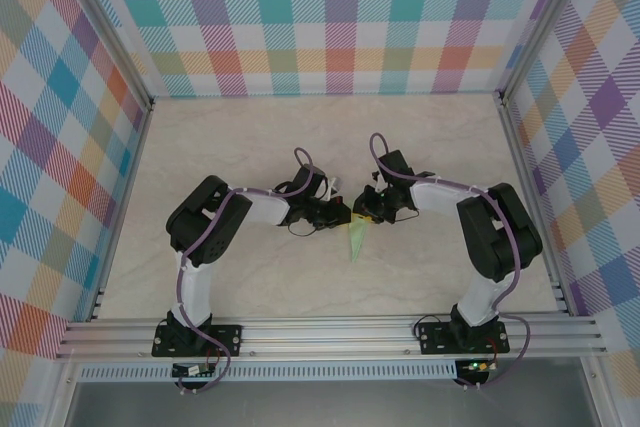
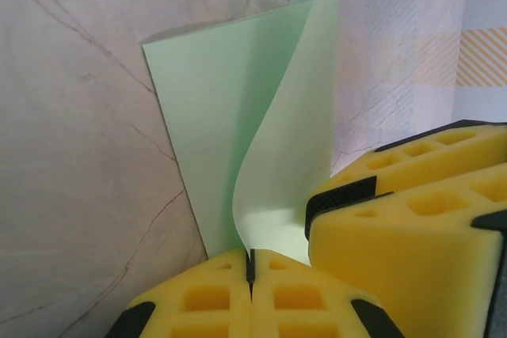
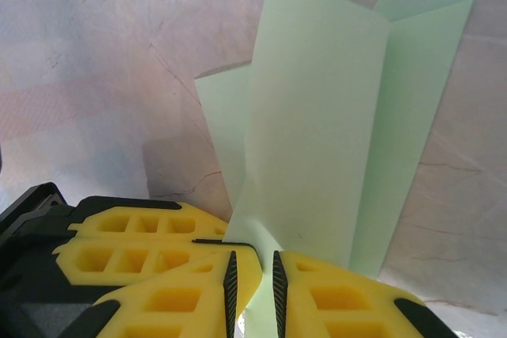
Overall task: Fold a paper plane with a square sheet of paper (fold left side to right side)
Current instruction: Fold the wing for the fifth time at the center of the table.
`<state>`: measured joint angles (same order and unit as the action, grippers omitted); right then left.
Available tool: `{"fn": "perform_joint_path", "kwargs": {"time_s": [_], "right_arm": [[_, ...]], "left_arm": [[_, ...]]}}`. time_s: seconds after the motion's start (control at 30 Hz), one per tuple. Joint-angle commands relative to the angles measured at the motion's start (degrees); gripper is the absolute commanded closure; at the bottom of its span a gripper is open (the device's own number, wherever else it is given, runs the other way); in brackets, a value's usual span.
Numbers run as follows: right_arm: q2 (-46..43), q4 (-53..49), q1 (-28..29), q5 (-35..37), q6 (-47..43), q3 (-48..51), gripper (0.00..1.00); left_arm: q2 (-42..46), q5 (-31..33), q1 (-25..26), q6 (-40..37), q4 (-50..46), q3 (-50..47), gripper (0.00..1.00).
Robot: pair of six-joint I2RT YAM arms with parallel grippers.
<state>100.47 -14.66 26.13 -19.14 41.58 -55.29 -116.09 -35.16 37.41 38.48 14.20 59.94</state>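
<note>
Nearest you, the aluminium rail (image 1: 330,332) ran along the table's front edge. From it your left arm (image 1: 210,227) and right arm (image 1: 495,232) bent inward until their wrists met near the middle of the pale marbled table (image 1: 230,287).

From above, the square sheet of paper (image 2: 214,116) appeared between the wrists as a thin pale green sliver, its near tip pointing back toward the rail. The wrist cameras showed it partly folded: both halves rose from a crease, and one curled upward.

Your left gripper (image 2: 249,263) had its yellow foam pads pressed flat together, with the lower edge of the curled flap caught in the seam between them. Just beside it, your right gripper (image 3: 253,263) had its pads drawn in on the same flap. Its own camera showed a narrow slot with green paper running down into it. From the left wrist, those pads looked close to one another over the sheet's edge.

Beyond the grippers lay bare tabletop, then the plaid back wall (image 1: 330,17).
</note>
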Motion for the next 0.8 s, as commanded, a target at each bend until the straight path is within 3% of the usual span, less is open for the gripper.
{"fn": "perform_joint_path", "kwargs": {"time_s": [0.0, 0.77], "right_arm": [[1.0, -1.4, 0.5, 1.2, -0.5, -1.4, 0.78], [3.3, -2.6, 0.5, 4.4, -0.4, 3.7, 0.8]], "left_arm": [[-2.7, 2.2, 0.1, -1.8, -1.3, 0.9, 1.0], [-1.5, 2.1, 0.2, -1.7, -1.8, 0.9, 0.97]]}}
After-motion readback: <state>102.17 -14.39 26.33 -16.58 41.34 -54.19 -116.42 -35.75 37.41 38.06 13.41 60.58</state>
